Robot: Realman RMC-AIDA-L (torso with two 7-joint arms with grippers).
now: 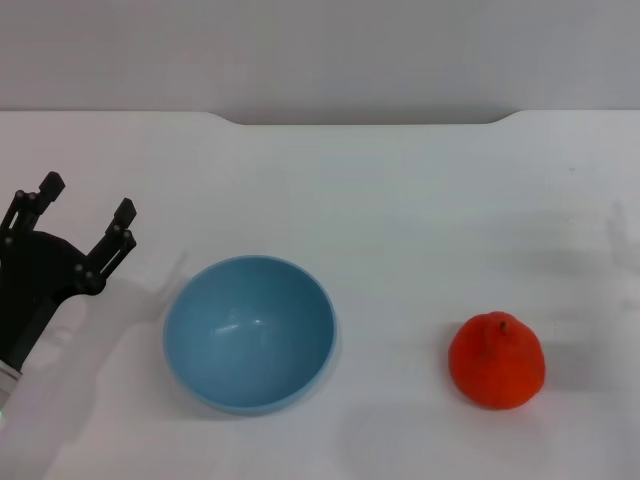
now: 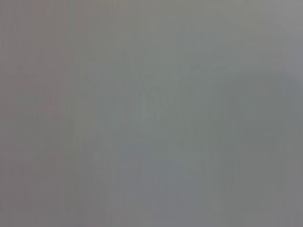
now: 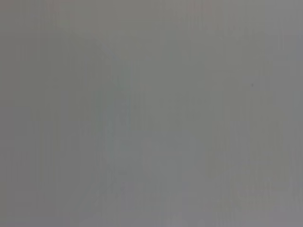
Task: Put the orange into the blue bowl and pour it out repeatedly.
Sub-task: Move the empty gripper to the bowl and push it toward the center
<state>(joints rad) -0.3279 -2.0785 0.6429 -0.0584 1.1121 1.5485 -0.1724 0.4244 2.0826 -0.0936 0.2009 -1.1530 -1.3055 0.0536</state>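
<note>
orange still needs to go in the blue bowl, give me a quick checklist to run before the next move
1. Orange reachable: ok. It sits alone on the white table, to the robot's right of the bowl.
2. Blue bowl ready to receive: ok. It stands upright and holds nothing.
3. Gap between orange and bowl: ok. They are apart, not touching.
4. Left gripper free: ok. It is open, holds nothing, and sits to the robot's left of the bowl, clear of its rim.
5. Right gripper position: cannot tell. It is not in the head view.
6. Wrist views usable for the approach: not ok. Both show only flat grey.
</note>
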